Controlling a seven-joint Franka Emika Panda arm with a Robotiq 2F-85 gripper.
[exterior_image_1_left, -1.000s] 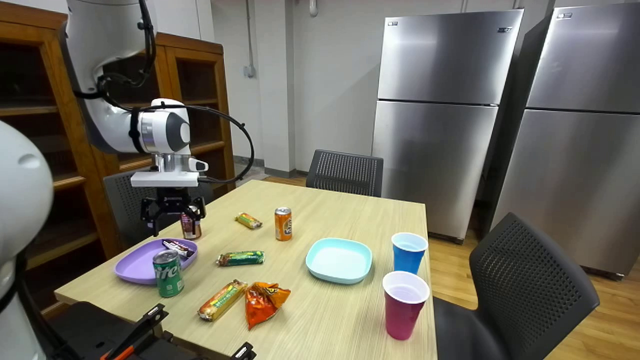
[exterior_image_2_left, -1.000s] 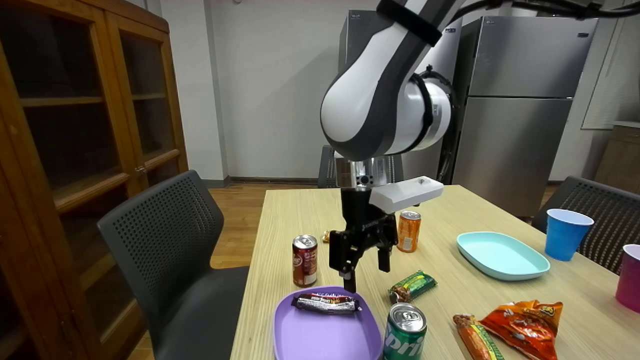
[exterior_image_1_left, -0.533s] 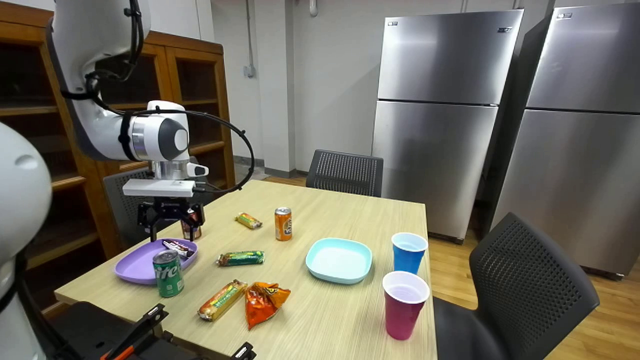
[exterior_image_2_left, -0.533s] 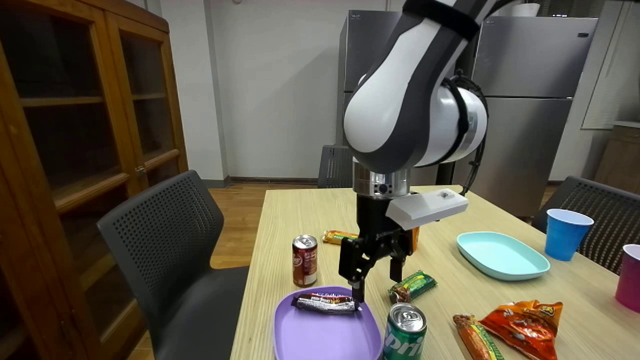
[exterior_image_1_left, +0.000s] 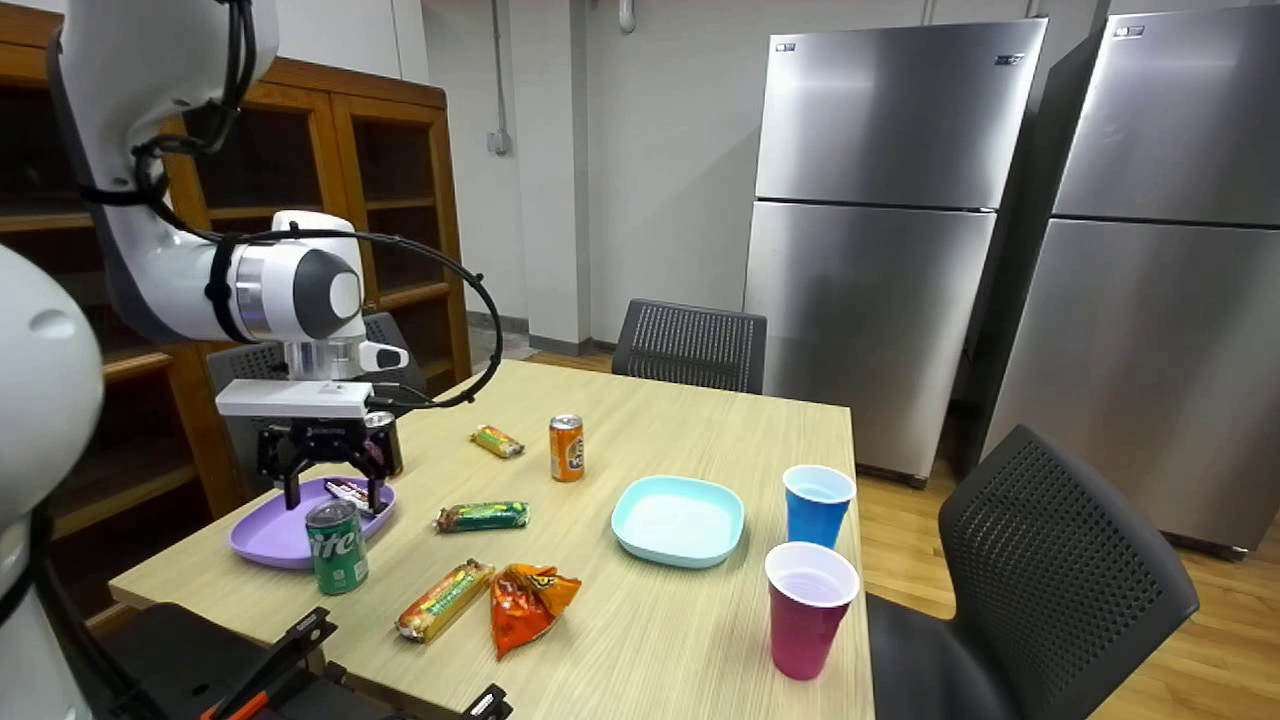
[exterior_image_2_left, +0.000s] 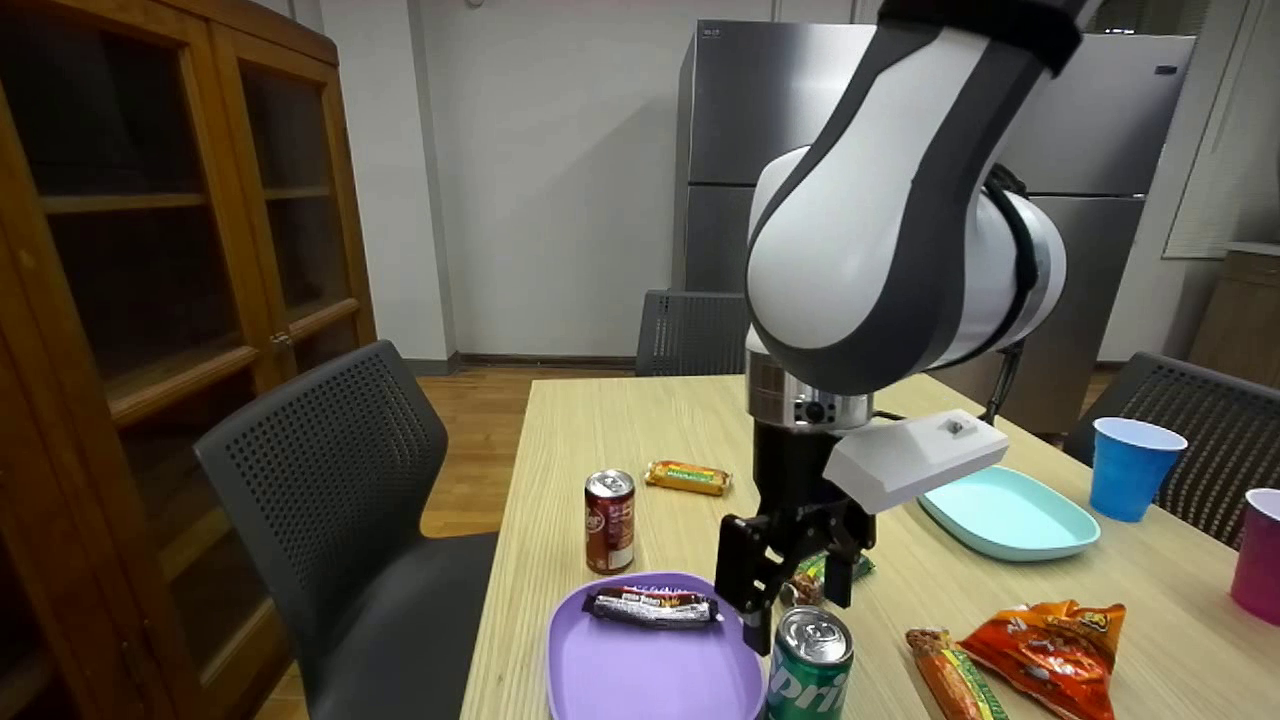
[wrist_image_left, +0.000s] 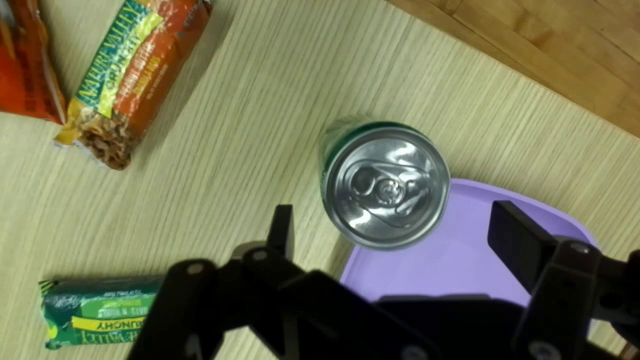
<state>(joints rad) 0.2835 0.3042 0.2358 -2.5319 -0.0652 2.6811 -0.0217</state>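
Black two-finger gripper now lower, closer to green cylindrical metal soda can; jaws spread, nothing held. Can stands upright beside lavender rounded-square plastic plate (contact unclear). Shift appears to bring can near alignment with jaws; grasp not yet made.

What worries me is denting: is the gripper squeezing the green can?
No, the wrist view shows the gripper open, with a visible gap on both sides of the green can.
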